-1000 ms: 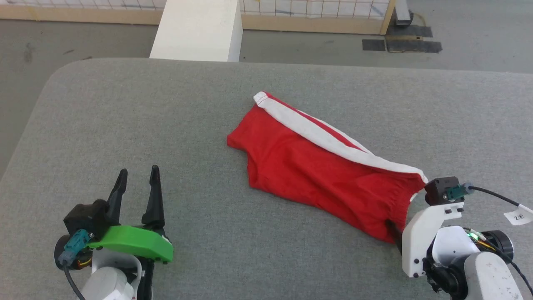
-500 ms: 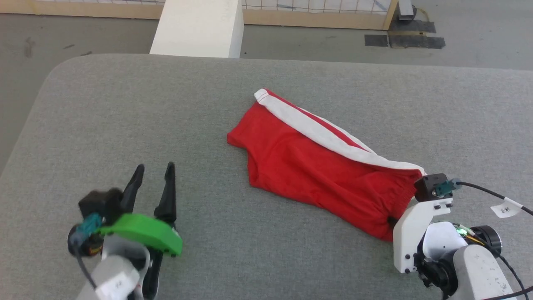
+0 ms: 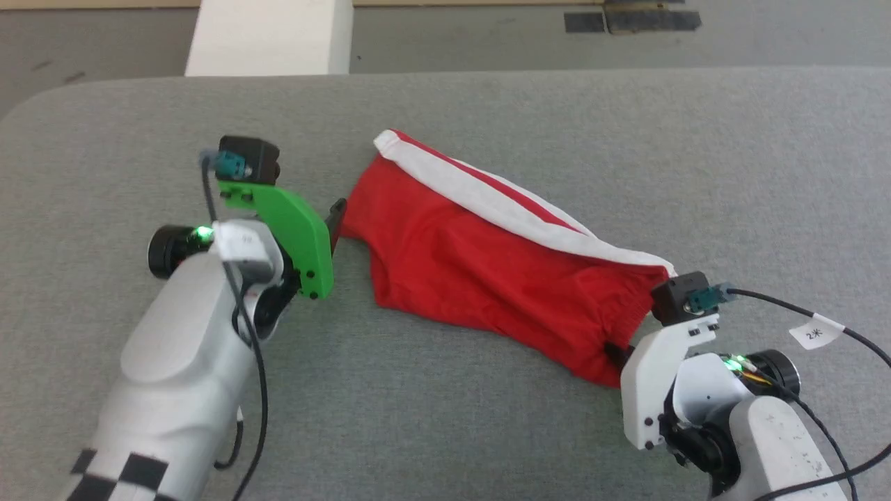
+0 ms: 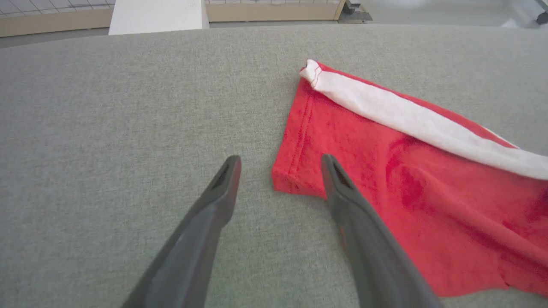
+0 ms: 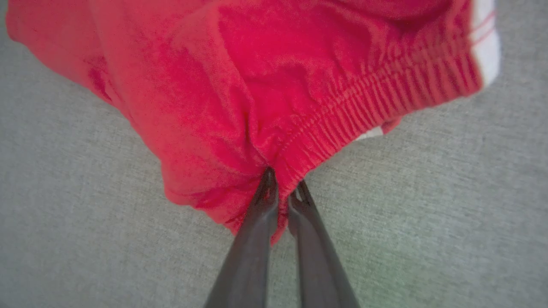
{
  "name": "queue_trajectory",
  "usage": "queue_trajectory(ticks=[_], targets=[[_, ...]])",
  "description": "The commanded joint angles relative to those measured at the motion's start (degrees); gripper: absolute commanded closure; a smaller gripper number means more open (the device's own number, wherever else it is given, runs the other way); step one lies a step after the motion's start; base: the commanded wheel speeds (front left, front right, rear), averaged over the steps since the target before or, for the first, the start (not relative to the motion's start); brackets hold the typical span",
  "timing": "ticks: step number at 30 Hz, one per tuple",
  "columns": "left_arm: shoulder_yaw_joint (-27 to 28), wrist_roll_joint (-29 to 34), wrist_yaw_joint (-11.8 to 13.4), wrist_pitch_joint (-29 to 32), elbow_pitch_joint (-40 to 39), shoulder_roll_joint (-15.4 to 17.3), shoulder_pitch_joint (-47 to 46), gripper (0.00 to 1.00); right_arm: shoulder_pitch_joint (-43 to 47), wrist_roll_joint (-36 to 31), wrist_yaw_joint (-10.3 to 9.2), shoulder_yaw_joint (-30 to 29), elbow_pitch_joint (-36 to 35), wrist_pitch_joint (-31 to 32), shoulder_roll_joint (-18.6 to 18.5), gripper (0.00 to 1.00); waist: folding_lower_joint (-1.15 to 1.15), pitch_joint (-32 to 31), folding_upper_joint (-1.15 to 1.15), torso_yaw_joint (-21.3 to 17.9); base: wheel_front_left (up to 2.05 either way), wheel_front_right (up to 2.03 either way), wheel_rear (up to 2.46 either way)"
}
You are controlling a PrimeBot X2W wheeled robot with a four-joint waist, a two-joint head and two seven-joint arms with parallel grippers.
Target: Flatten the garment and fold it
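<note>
Garment point(image 3: 487, 271), rumpled on surface point(image 3: 445, 431). Right hand point(image 5: 284, 179): pinching ribbed hem. Left hand point(image 4: 280, 159): spread astride opposite corner; best closed low on stitching, then drawn taut.

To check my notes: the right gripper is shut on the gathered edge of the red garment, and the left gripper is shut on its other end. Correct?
Not quite. The left gripper is open, spread around the corner of the garment, as the left wrist view shows. The right gripper is indeed shut on the gathered edge.
</note>
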Motion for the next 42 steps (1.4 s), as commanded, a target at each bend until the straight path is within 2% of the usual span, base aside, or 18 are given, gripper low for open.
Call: queue_trajectory(ticks=[1,5,13,14,15,16,20,24,30,35,42], targets=[[-0.6,0.2,-0.5,2.0,1.9,0.0,-2.1,0.0,-1.2,0.4,-0.06,0.8,-0.2,0.2,0.2,1.0,0.0,2.7,-0.01,-2.4,0.0,0.0,0.0],[-2.4,0.5,-1.6,7.1,6.3,-0.2,-5.9,0.0,-2.3,0.3,-0.06,1.8,-0.8,-0.1,0.2,1.0,0.0,4.9,-0.01,-3.6,0.0,0.0,0.0],[-4.2,-0.8,-4.0,10.1,10.2,-1.7,-7.6,0.0,-3.4,0.2,-0.06,1.7,-0.1,-1.3,0.2,1.0,0.0,7.1,-0.01,-4.6,0.0,0.0,0.0],[-4.8,-1.0,-4.4,10.6,10.5,-1.9,-7.6,0.44,-3.5,0.2,-0.06,1.6,0.0,-1.4,0.2,1.0,0.0,7.3,-0.01,-4.6,0.0,0.0,0.0],[-5.1,-1.2,-4.8,10.6,10.6,-2.1,-7.5,0.79,-3.6,0.2,-0.06,1.5,0.1,-1.5,0.2,1.0,0.0,7.5,-0.01,-4.6,0.0,0.0,0.0],[-5.4,-1.5,-5.1,10.8,10.7,-2.3,-7.4,1.0,-3.7,0.2,-0.06,1.5,0.2,-1.6,0.2,1.0,0.0,7.5,-0.01,-4.6,0.0,0.0,0.0],[-6.2,-3.0,-6.1,10.6,10.6,-2.7,-7.0,1.0,-4.0,0.2,-0.06,1.1,0.5,-1.9,0.2,1.0,0.0,7.8,-0.01,-4.3,0.0,0.0,0.0],[-5.5,-5.0,-6.5,7.3,9.9,-3.0,-6.8,1.0,-4.0,0.3,-0.06,0.7,1.0,-2.4,0.2,1.0,0.0,7.2,-0.01,-3.6,0.0,0.0,0.0],[-1.2,-10.5,-6.7,0.4,7.2,-3.5,-4.6,1.0,-2.8,1.9,-0.06,-0.8,1.8,-3.1,0.2,1.0,0.0,3.8,-0.01,-2.2,0.0,0.0,0.0],[2.1,-14.5,-6.8,-4.0,2.2,-2.5,0.9,1.0,-0.9,2.7,-0.06,-2.1,0.8,-2.0,0.2,1.0,0.0,-0.4,-0.01,-1.0,0.0,0.0,0.0],[3.8,-17.7,-3.7,-4.1,-8.0,-1.1,13.4,1.0,3.3,2.6,-0.06,-4.3,-2.7,2.2,-0.1,1.0,0.0,-5.7,-0.01,1.8,0.0,0.0,0.0]])
